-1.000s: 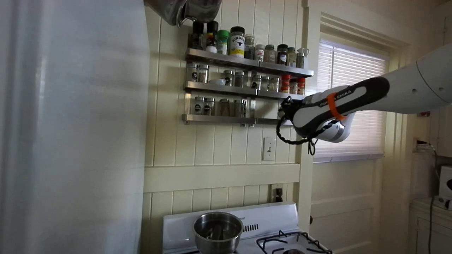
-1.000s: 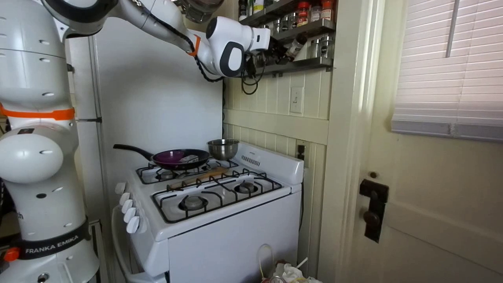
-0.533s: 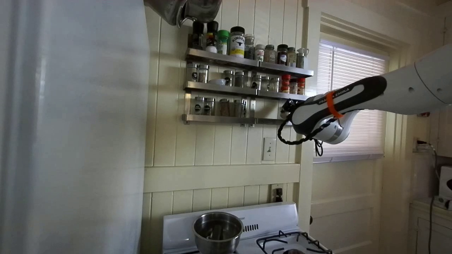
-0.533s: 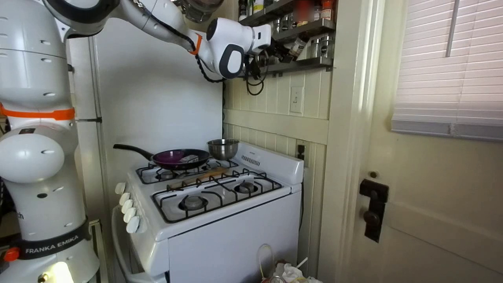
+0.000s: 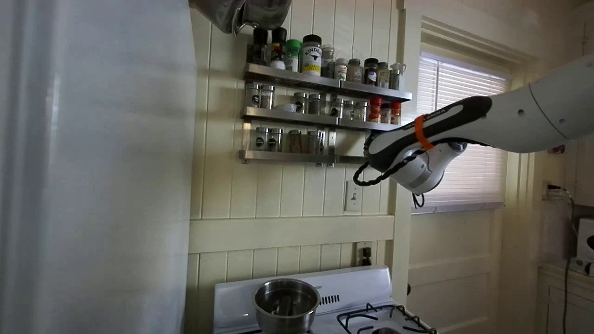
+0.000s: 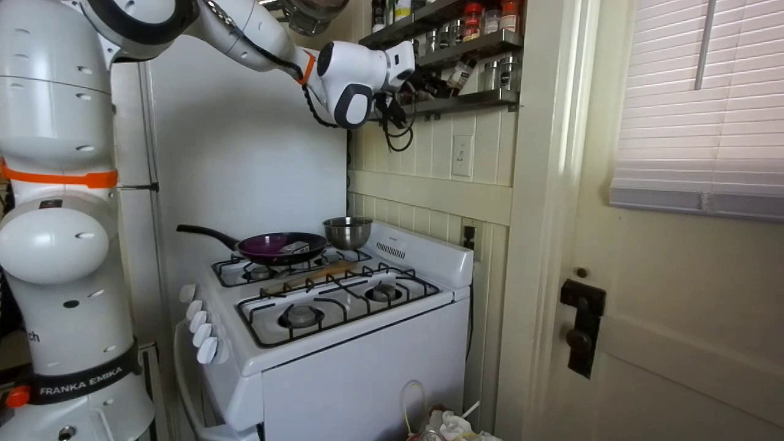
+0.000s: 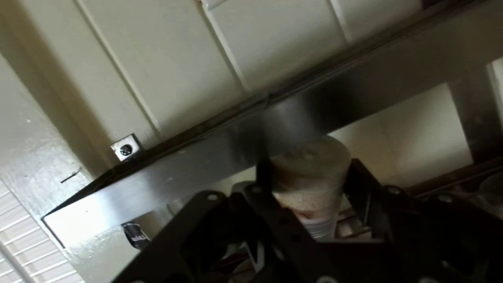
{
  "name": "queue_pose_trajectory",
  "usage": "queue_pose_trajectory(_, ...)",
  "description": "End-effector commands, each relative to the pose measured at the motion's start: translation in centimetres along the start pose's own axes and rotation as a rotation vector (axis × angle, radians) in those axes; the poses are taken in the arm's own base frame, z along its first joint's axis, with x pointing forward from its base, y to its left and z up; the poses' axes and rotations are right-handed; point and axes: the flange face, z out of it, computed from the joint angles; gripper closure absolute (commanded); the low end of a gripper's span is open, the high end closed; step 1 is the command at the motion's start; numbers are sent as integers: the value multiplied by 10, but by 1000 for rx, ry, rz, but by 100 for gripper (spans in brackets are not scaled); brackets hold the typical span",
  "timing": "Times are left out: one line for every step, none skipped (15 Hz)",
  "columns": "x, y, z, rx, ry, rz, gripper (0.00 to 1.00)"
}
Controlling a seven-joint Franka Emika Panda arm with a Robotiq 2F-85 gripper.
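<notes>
My gripper (image 7: 309,173) is shut on a small clear spice jar (image 7: 314,188) with a pale label and brownish contents. A black finger lies on each side of it. In an exterior view the jar (image 6: 460,75) is tilted, its dark cap up and toward the right, just above the front of the lowest steel shelf (image 6: 471,101). The gripper (image 6: 442,86) reaches it from the left there. In an exterior view the arm (image 5: 417,139) hides the gripper and the jar. In the wrist view the shelf's steel edge (image 7: 188,169) crosses close to the jar's round end.
Two jars (image 6: 501,73) stand on the lowest shelf right of the held jar. The middle shelf (image 6: 468,49) with red-capped jars (image 6: 471,21) is just above. Below are the stove (image 6: 361,349), a pan (image 6: 309,245) and a steel bowl (image 6: 348,234).
The arm and wrist have turned the gripper somewhat, nearly in place. The jar stays tilted in the gripper near the same spot.
</notes>
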Motion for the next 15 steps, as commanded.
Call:
queue_pose_trajectory(-17,-22,2,-11,56,-50,75)
queue_pose_trajectory(-20,-27,1,-19,77,-54,75)
queue_pose_trajectory(-24,-32,1,-28,101,-66,75)
queue_pose_trajectory(-27,-37,0,-36,124,-80,75)
queue_pose_trajectory(-31,-43,0,-46,159,-99,75)
queue_pose_trajectory(-35,-48,0,-53,174,-109,75)
queue_pose_trajectory(-38,-52,0,-59,190,-120,75)
queue_pose_trajectory(-40,-55,1,-72,217,-132,75)
queue_pose_trajectory(-42,-59,2,-82,244,-145,75)
queue_pose_trajectory(-43,-62,2,-91,269,-157,75)
queue_pose_trajectory(-45,-63,3,-100,277,-163,75)
queue_pose_trajectory(-47,-65,5,-108,284,-170,75)
queue_pose_trajectory(-48,-66,6,-114,289,-175,75)
queue_pose_trajectory(-49,-66,7,-120,287,-180,75)
queue_pose_trajectory(-50,-66,9,-124,275,-184,75)
